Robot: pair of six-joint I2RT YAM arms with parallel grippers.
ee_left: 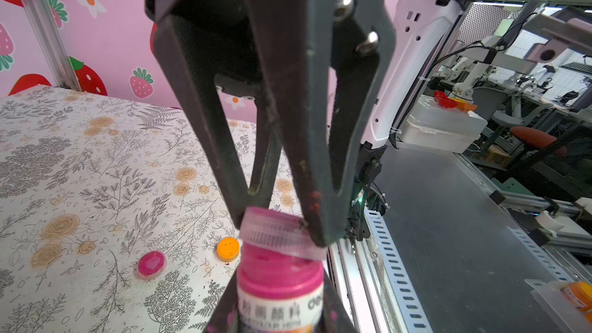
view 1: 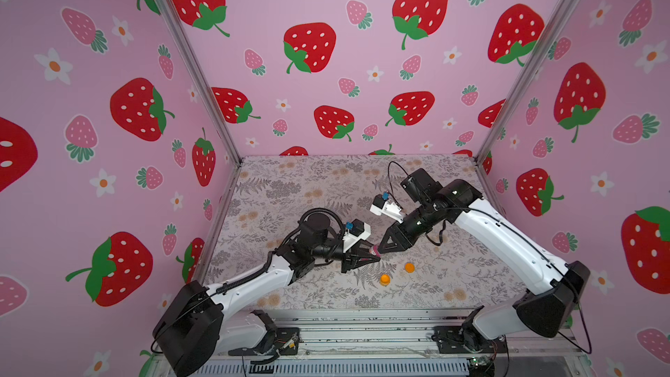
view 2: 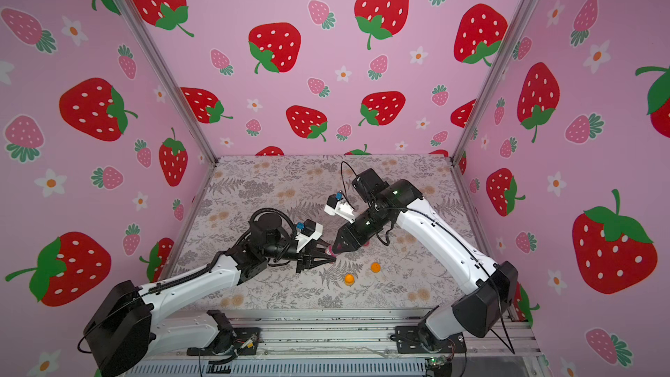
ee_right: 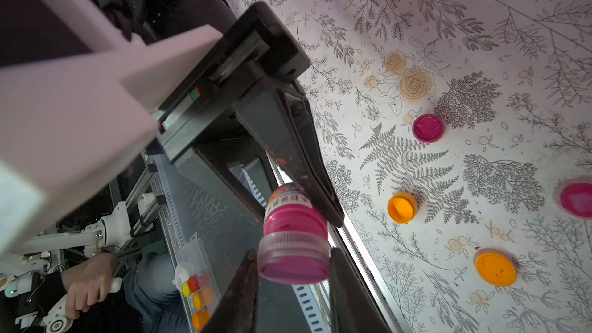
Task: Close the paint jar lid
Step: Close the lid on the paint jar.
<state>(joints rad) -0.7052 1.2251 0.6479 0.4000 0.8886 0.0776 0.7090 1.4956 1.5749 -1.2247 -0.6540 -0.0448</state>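
While the left arm (view 1: 253, 281) reaches in low from the near left corner of the floral table (view 1: 290, 183), the left gripper (view 1: 367, 252) at its end points toward the middle. Its fingers are drawn in tight on the labelled body of the magenta paint jar (ee_left: 280, 278), one finger on each side of the label. The jar is carried between the two grippers over the middle of the table, tipped well over from upright with its mouth toward the right arm. On its neck sits the lid (ee_right: 293, 257), clear plastic stained magenta with a ribbed wall. In the left wrist view it looks slightly askew against the jar's shoulder, and whether it is screwed fully home cannot be told. Meeting it from the other side, the right gripper (view 1: 380, 247) has its fingers pinched on the ribbed sides of the lid, so the two grippers stand tip to tip in both top views. Just to the near side of them an orange pot (view 1: 384, 279) stands on the table, with an orange cap (view 1: 409, 267) lying flat a little further right and apart from it. The right wrist view also shows a magenta cap (ee_right: 428, 128) lying open side up on the table. Behind the right gripper the right arm (view 1: 489, 230) slopes back to its base at the near right corner.
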